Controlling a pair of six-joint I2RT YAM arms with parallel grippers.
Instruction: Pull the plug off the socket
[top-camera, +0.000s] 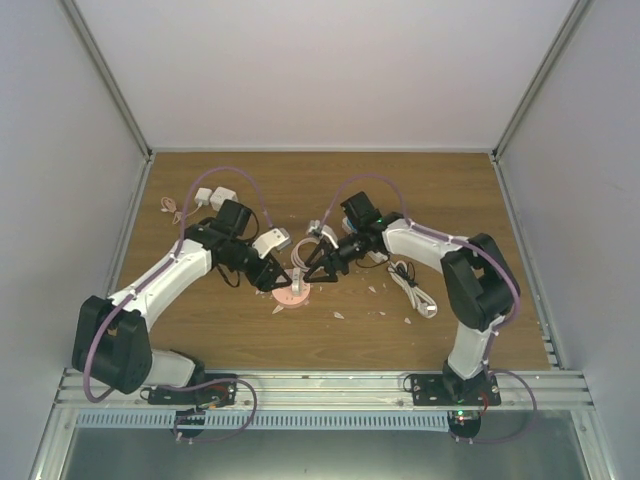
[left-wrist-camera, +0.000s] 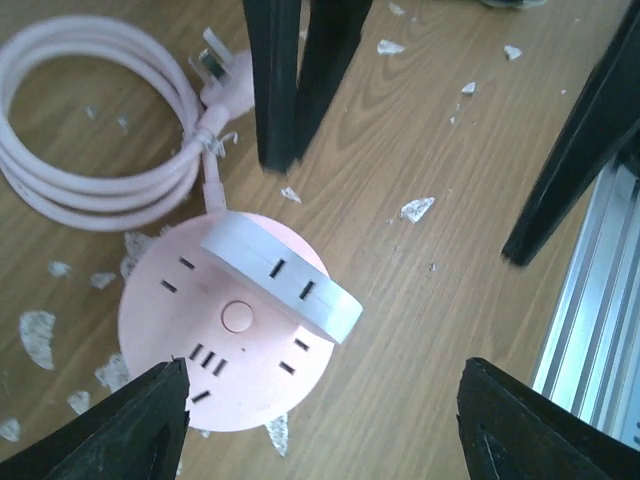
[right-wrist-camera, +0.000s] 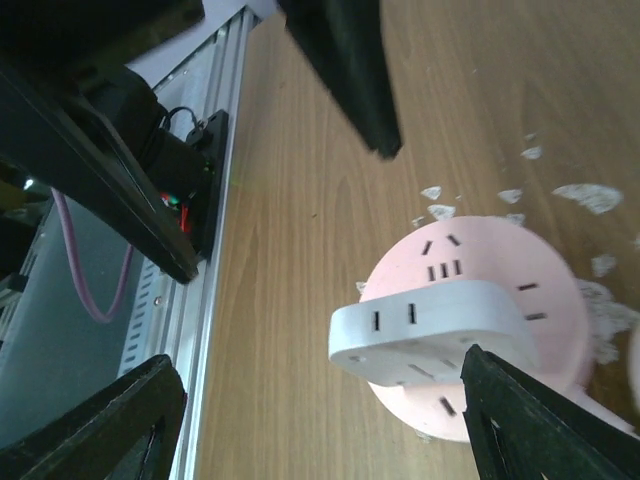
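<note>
A round pink socket lies on the wooden table between the two arms. A flat white plug sits on top of it, tilted. In the left wrist view the white plug covers the far part of the pink socket. My left gripper is open, above the socket's left side, holding nothing. In the right wrist view the plug lies over the socket, close to my right finger. My right gripper is open and empty. In the top view both grippers, left and right, hover at the socket.
The socket's pink cable lies coiled behind it. White chargers sit at the back left, and a white cable lies by the right arm. White scraps litter the wood. An aluminium rail runs along the near edge.
</note>
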